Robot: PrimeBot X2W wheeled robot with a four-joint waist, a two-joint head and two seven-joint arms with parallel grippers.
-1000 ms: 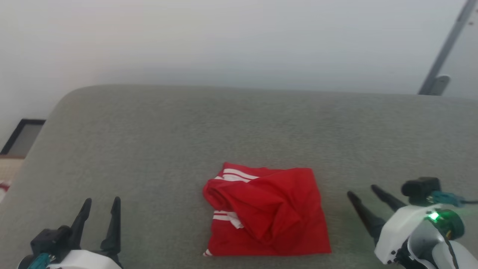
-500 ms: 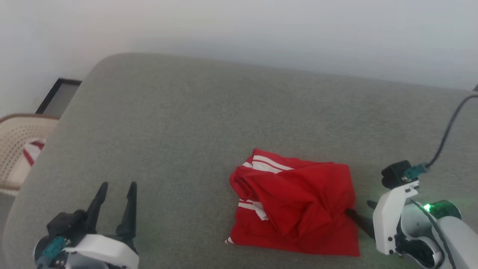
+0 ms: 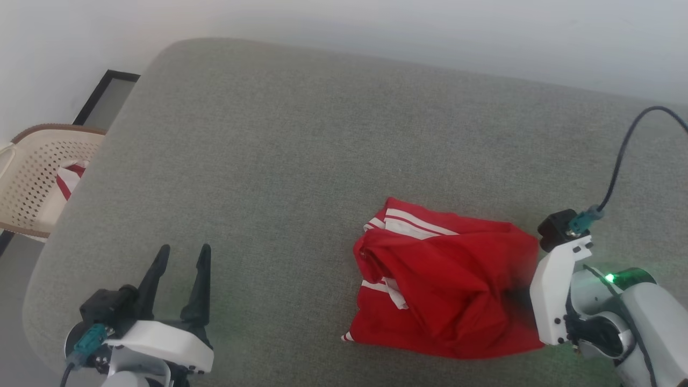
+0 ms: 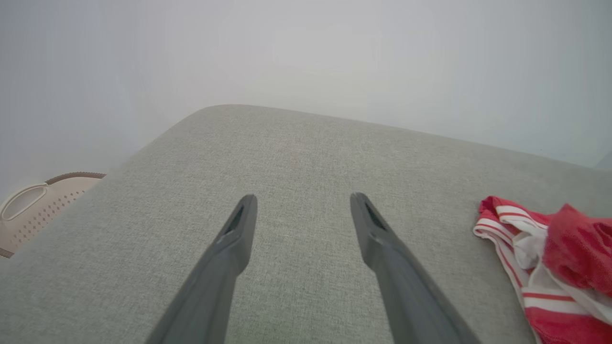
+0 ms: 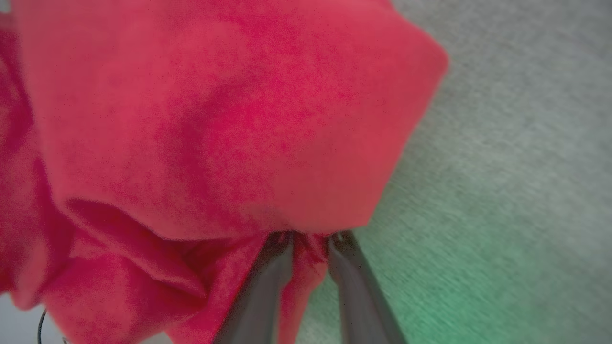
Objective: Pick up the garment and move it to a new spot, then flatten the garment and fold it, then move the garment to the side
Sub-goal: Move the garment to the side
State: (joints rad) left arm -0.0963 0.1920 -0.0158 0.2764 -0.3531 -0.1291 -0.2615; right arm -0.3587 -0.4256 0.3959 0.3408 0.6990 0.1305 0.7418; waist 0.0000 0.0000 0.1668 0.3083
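Right jaws now pinch one garment [image 3: 446, 285] — left jaws spread.

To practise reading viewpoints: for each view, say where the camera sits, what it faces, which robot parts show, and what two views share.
Head view: from the head, down at the garment on the grey cushion; both grippers show.
Left wrist view: faces across the cushion; open left gripper shows.
Right wrist view: close on the garment, right gripper pinching it.
All share the garment.

No lettering, number or brand legible anywhere, red shirt [image 3: 457, 285] bunched with plain cloth facing up (white stripes on its trim, no print in sight), beige basket [image 3: 32, 180] unmarked.
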